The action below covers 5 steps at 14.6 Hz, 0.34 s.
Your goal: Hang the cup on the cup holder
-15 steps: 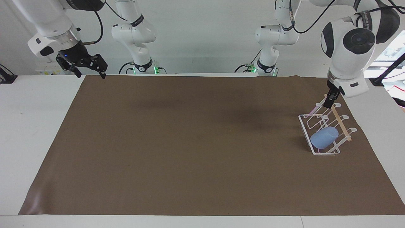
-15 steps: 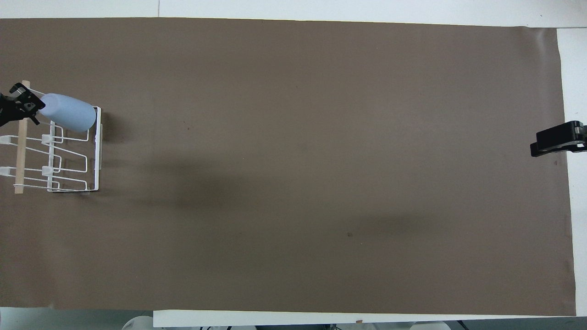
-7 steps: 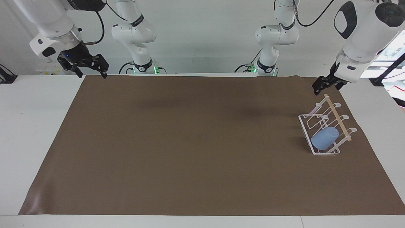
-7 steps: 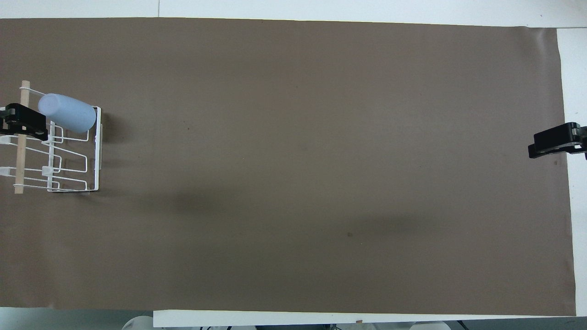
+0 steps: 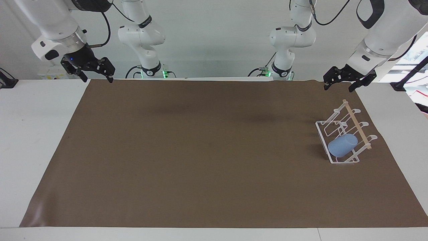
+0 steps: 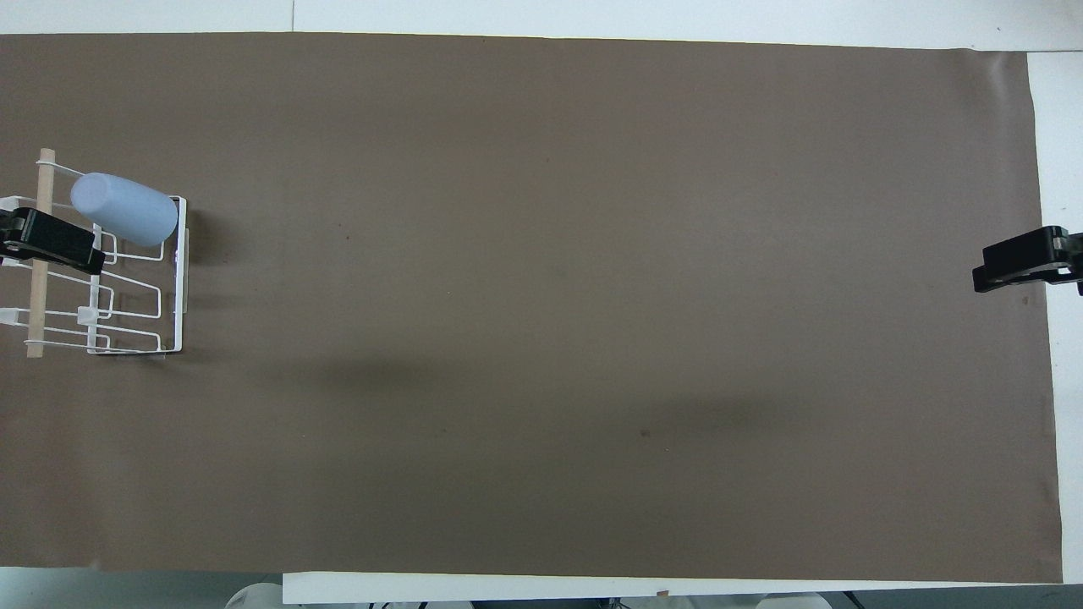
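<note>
We see from the facing view what the overhead view hides: the left gripper (image 5: 337, 86) hangs in the air with its fingers spread and empty, clear of the rack; from above the left gripper (image 6: 52, 241) only overlaps the rod. The cup holder (image 5: 344, 135) sits at the left arm's end of the brown mat (image 5: 214, 150), white wire, pale wooden rod on top. The cup (image 5: 341, 145), light blue and matte, hangs tilted on the prong farthest from the robots, well apart from the jaws. The right gripper (image 5: 95, 76) waits over the mat's edge at its own end, fingers apart, holding nothing
</note>
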Available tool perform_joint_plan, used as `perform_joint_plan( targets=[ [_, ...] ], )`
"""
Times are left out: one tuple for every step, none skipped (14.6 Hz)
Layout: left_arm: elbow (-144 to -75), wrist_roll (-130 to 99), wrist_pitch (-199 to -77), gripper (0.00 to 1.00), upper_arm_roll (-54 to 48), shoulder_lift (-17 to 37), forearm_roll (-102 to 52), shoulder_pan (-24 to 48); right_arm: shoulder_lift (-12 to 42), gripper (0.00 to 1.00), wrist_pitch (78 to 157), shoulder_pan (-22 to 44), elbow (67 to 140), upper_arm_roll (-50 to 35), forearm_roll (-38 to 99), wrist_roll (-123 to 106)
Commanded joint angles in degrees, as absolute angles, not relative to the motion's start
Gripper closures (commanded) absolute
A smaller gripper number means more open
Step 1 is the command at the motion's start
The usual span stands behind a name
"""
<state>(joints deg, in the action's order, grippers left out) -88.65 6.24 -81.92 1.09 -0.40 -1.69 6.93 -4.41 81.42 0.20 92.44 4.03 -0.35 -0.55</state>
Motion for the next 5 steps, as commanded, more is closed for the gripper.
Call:
perform_joint_plan(
  targets=[
    [-84.55,7.65,-79.89,0.00,1.05,1.50,-2.99,6.33,-4.83,0.01,81.21,-0.35,92.99,3.69,0.18,-0.35],
    [-84.29,7.65,-79.89,0.00,1.14,1.23,-3.08,6.15,-4.83,0.01,81.21,-0.26,92.99,3.69,0.26,-0.35],
    [-84.29,7.65,-79.89,0.00,1.23,0.88,-3.16,6.15,-4.83,0.01,81.21,-0.26,93.08,3.69,0.18,-0.35],
    [-84.29,7.65,-79.89,0.00,1.32,0.62,-2.99,6.15,-4.83,0.01,81.21,-0.26,93.08,3.69,0.26,-0.35],
    [-84.29,7.65,-79.89,0.00,1.23,0.62,-2.99,5.80,-4.83,0.01,81.21,-0.26,93.08,3.69,0.26,-0.35]
  ],
)
